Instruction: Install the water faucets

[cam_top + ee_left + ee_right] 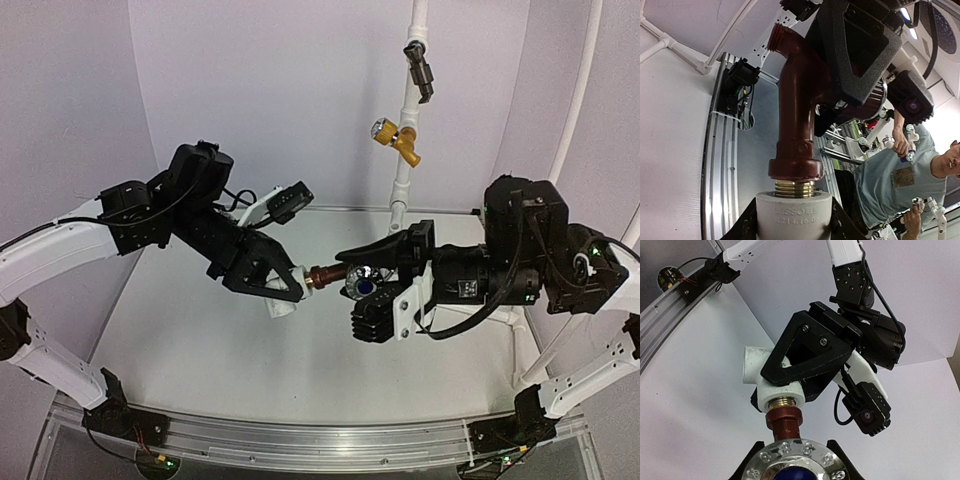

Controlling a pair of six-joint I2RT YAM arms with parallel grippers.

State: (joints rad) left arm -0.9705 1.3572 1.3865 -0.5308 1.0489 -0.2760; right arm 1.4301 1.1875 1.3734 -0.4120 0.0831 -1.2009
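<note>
Above the white surface (pixel 200 330) my two arms meet in the middle, and the work hangs in the air between them, not resting on anything. My left jaws pinch the white elbow (pixel 794 215) by its sides. My right jaws are pressed on the knob (pixel 797 462) of the tap (pixel 800 100), one finger on each side. The tap stands in line with the elbow and its brass thread (pixel 794 188) enters the mouth. Some rings show, so I judge it is not screwed home, though the depth is hard to see. I would hold the left side stiff, turn the right wrist slowly about the tap's axis, push lightly, and stop if the tap leans.
</note>
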